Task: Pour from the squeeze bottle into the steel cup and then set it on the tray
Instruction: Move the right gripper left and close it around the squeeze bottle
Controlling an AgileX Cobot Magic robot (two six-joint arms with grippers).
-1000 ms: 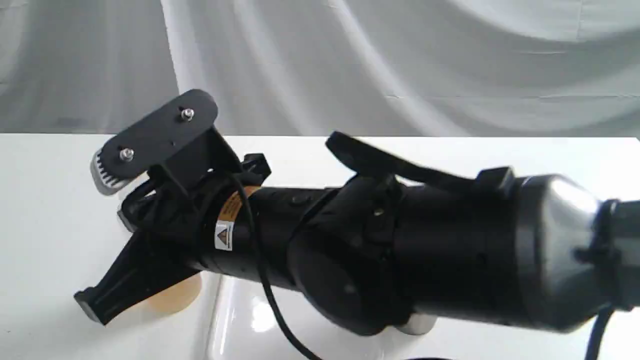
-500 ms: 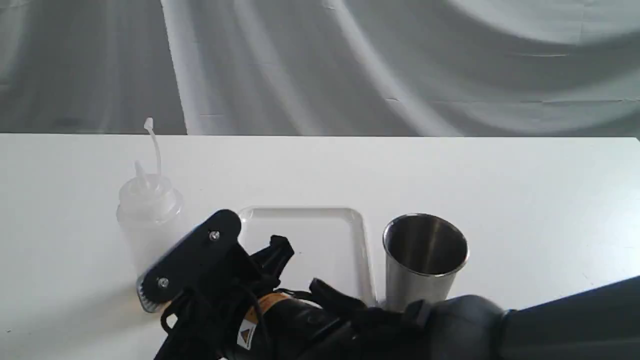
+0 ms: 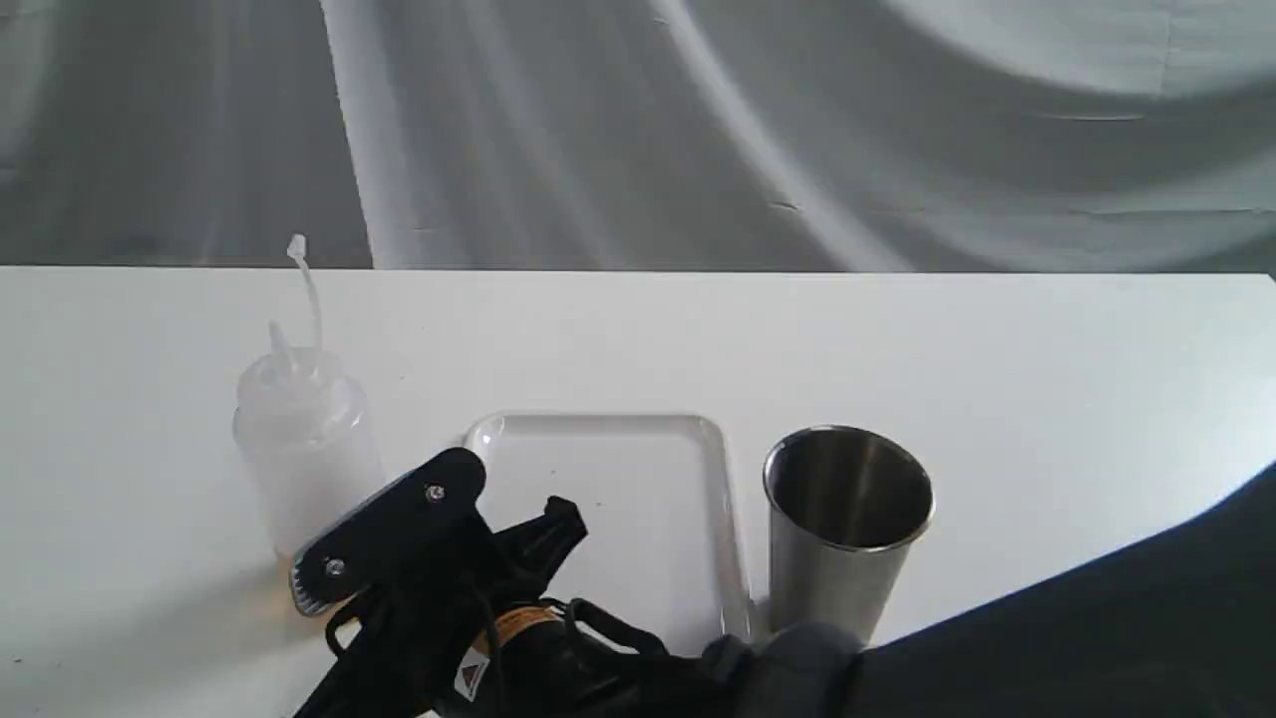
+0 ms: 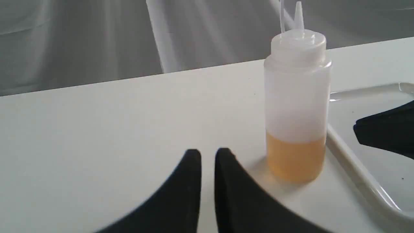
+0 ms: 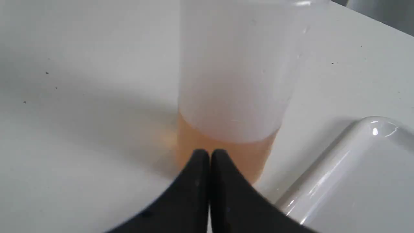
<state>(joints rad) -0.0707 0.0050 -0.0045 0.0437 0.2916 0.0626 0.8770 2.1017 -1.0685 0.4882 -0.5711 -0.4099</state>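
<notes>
Amber-tinted squeeze bottle stands on the worktop beside the tray, pour into the steel cup seemingly not begun, as the right end effector, closed and empty, hovers at its base and the left end effector waits closed.

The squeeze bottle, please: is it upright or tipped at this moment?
Upright: the bottle stands on its base on the table, nozzle pointing up, its amber liquid lying level.

I count one squeeze bottle, one steel cup and one tray, so three loose items, one of each kind. Just the one worktop under them. Then there's two hands of mine, left hand and right hand.
</notes>
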